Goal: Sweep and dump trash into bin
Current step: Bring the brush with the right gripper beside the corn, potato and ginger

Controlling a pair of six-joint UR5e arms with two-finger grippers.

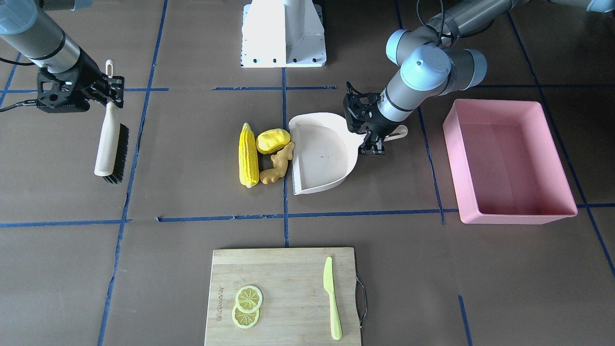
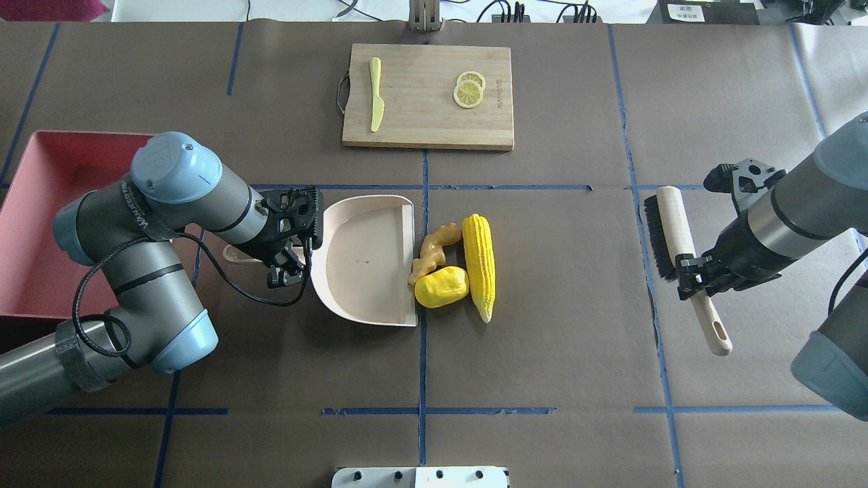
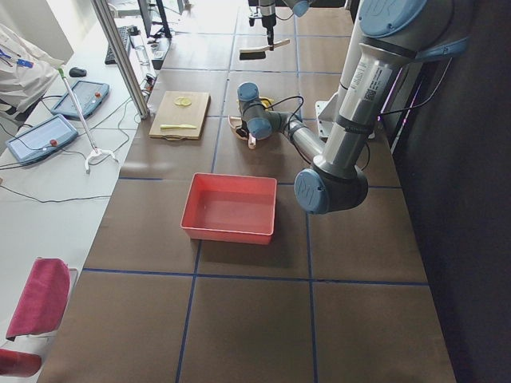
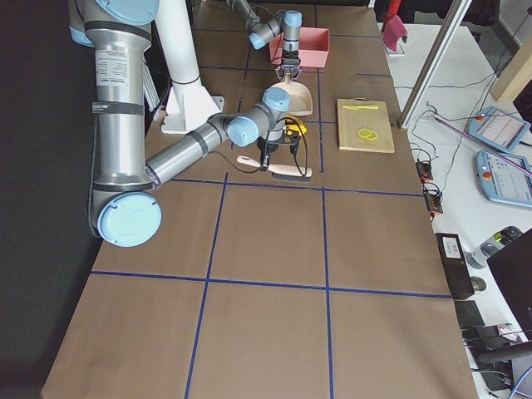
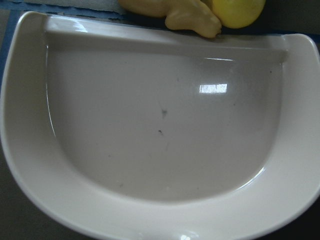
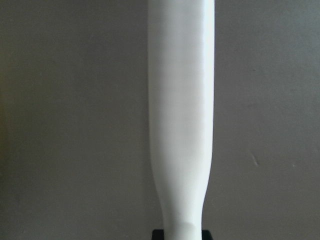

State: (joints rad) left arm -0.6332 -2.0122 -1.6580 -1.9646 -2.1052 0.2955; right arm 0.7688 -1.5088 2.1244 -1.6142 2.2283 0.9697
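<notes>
**Trash.** Overhead view, 12 o'clock away from the robot. At table centre lie three toy foods, bunched together:
- a ribbed yellow plastic corn cob (image 2: 479,266);
- a rounded yellow lump (image 2: 441,287);
- a knobbly tan ginger root (image 2: 428,252).

Ginger and lump sit against the open lip of the beige plastic dustpan (image 2: 366,257) at their 9 o'clock; the pan is empty.

**Handling (judged).** Light, stiff, smooth mouldings. The cob is apt to roll. They need no grasp: push broadside on the cob's 3 o'clock flank.

**Grippers.**
- The left gripper (image 2: 288,261) is clenched on the dustpan handle.
- The right gripper (image 2: 695,274) is clamped on the cream handle of the black-bristled brush (image 2: 668,230), well apart at 3 o'clock.

**Bin.** The pink rectangular plastic tub (image 1: 519,214) stands beyond the dustpan at 9 o'clock.
</notes>
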